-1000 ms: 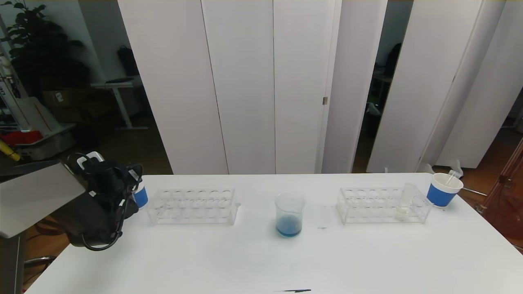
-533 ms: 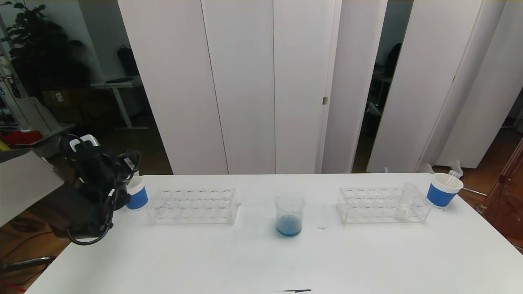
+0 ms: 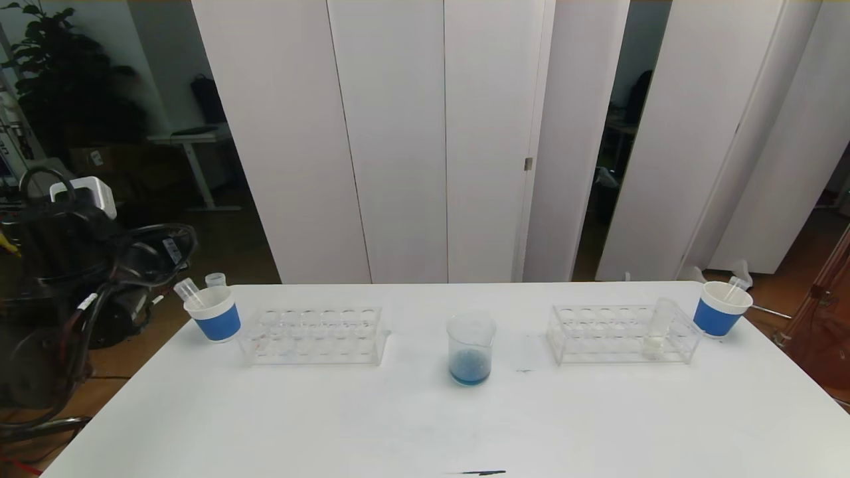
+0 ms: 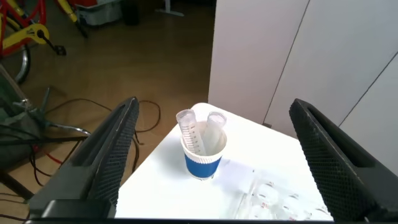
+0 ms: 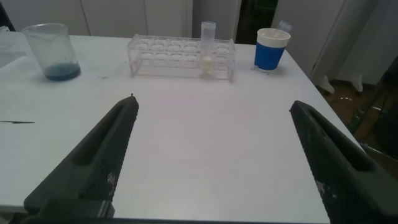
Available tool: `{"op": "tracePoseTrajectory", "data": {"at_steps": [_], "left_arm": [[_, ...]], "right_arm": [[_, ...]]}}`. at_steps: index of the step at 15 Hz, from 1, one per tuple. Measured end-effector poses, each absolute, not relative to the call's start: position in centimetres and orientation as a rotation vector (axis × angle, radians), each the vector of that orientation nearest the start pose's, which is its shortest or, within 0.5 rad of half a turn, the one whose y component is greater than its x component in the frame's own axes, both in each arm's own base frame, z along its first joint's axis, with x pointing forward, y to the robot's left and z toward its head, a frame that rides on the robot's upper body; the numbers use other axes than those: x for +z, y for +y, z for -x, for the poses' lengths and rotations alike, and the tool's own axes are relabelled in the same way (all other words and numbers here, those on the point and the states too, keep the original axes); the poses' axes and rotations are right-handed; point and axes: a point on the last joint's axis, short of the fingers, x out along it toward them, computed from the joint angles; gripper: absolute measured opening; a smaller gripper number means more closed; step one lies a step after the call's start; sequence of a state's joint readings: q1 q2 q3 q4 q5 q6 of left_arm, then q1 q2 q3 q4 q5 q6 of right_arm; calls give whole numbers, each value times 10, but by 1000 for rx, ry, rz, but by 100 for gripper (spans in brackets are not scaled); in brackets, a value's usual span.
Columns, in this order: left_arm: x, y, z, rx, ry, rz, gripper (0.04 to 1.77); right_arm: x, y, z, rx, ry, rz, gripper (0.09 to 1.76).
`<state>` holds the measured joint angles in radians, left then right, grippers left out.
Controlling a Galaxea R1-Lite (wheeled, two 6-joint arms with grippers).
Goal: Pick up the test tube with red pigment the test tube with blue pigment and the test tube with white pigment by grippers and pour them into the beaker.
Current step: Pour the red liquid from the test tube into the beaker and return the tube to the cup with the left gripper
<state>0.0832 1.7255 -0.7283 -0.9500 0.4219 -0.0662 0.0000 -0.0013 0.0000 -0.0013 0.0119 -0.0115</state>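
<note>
While nothing is in either grip, I read the layout like this:

tabletop (image 3: 425, 425): white; all glassware sits along its far half, so I have reach room on the near half.

left gripper (image 4: 214, 162): off the far-left corner, outside the left edge, jaws wide and holding nothing. I take it as clear of the work.

right gripper (image 5: 211, 162): not in the head view. Its wrist view shows it low over the near-right part of the tabletop, jaws wide and holding nothing, facing the right rack (image 3: 624, 334) and well short of it.

left rack (image 3: 312, 334): toward the far-left, no tubes standing in it.

beaker (image 3: 471, 348): centre, between the racks, so either arm can pour. Blue pigment lies on its bottom, so I judge that pour done.

left cup (image 3: 214, 315): far-left corner, holds two empty-looking tubes; likely the discard spot.

right cup (image 3: 721, 309): far-right corner, a thin stick or tube leaning in it; I cannot tell which.

test tube with white pigment (image 5: 207, 51): upright in the right rack's end nearest the right cup, so its top is free for grasping. It is ahead of the right jaws, roughly on their centreline, well apart. I expect it to be next.
</note>
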Motion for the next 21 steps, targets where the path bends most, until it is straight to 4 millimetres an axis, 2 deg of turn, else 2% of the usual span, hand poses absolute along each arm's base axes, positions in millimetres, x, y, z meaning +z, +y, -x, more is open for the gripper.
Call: {"op": "tracePoseTrajectory", "data": {"at_steps": [2, 6, 9, 11, 13, 16, 18, 21], "left_arm": [[202, 24, -274, 475, 72, 40, 173], [225, 9, -199, 365, 150, 12, 173], [234, 5, -135, 273, 148, -4, 173], [233, 5, -92, 238, 138, -21, 173], [224, 5, -52, 213, 131, -34, 173], [201, 4, -6, 188, 114, -39, 173], [180, 4, 13, 154, 106, -41, 173], [147, 4, 20, 129, 120, -44, 173]], "right_arm": [[76, 0, 23, 12, -2, 12, 175], [76, 0, 23, 11, -2, 12, 175], [76, 0, 23, 12, -3, 12, 175], [76, 0, 23, 11, -2, 12, 175], [76, 0, 23, 11, -3, 12, 175], [76, 0, 23, 11, -3, 12, 175], [76, 0, 23, 11, -3, 12, 175], [76, 0, 23, 11, -2, 12, 175]]}}
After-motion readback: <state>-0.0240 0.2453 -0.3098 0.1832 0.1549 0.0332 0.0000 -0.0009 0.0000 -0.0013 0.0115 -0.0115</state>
